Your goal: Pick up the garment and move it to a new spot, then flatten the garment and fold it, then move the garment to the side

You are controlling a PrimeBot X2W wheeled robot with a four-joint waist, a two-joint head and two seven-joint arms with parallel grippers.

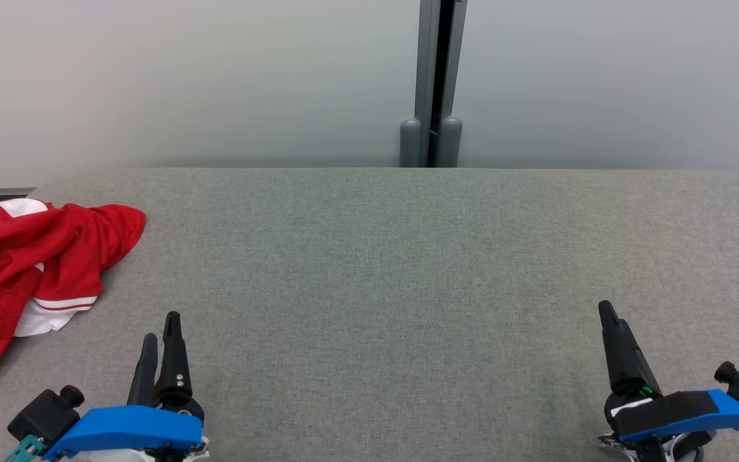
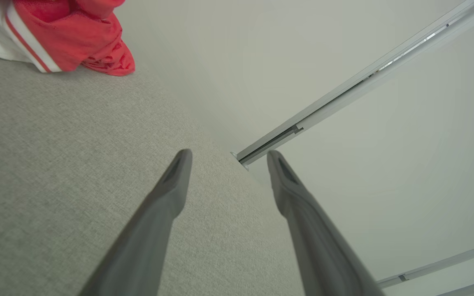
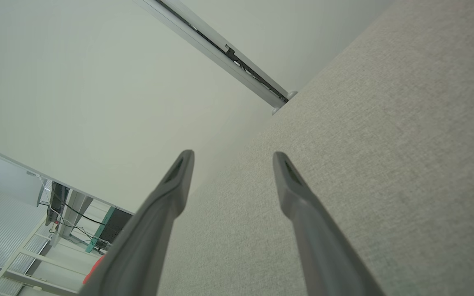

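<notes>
Two grippers nearest: left gripper (image 1: pixel 160 327) low left, right gripper (image 1: pixel 607 312) low right. Both hover over the one grey table (image 1: pixel 376 269), fingers pointing away, spread, grasping nothing. One garment (image 1: pixel 29 256), red and white, crumpled at the table's left edge. Two grey posts (image 1: pixel 432 128) at the far wall.

Partly off-frame: red garment (image 1: pixel 36 250), possibly a jersey.
</notes>
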